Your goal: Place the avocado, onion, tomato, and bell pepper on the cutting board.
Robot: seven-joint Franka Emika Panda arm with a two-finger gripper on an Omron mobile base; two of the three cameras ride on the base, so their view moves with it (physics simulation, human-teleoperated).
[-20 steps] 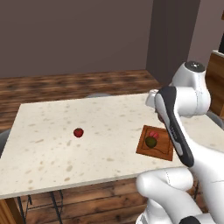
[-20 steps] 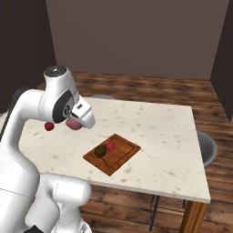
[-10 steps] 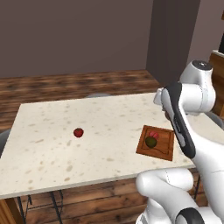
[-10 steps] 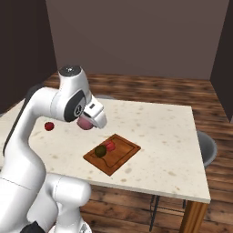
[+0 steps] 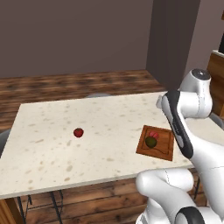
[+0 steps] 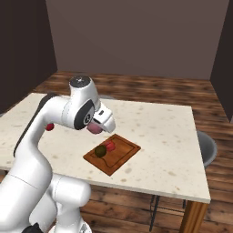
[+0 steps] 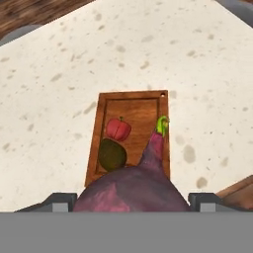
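Onion point(image 7: 131, 190) sits right up against the hand camera, a dull pink-maroon ball with a tapering neck and a green tip pointing away; the gripper point(image 7: 132, 200) has its jaws spread wide around it, one dark finger point(image 7: 59, 201) on each side, so it's clamped on the onion. In the right base view you can just see the pinkish ball point(image 6: 94, 129) peeking out under the hand, held up in the air above the table point(image 6: 159, 136) and not resting on anything.

Below and beyond the onion lies the cutting board point(image 7: 157, 106), reddish-brown with a darker groove near the rim; it lies flat on the pale speckled tabletop, towards the robot's edge of it. Two things are already on the board: the avocado point(image 7: 112, 154), dark olive and roundish, and just beyond it, touching or nearly so, a red bell pepper point(image 7: 118, 129) with a small green stem; both sit on the left half of the board as the hand sees it, the right half is bare wood.

Further out, the tomato point(image 5: 78, 132) is a small red ball alone on the table, well apart from the board point(image 5: 164, 142); in the right base view it peeks out beside the arm point(image 6: 49, 127). Past the table there's wooden flooring point(image 5: 78, 83) and dark walls point(image 6: 136, 36).
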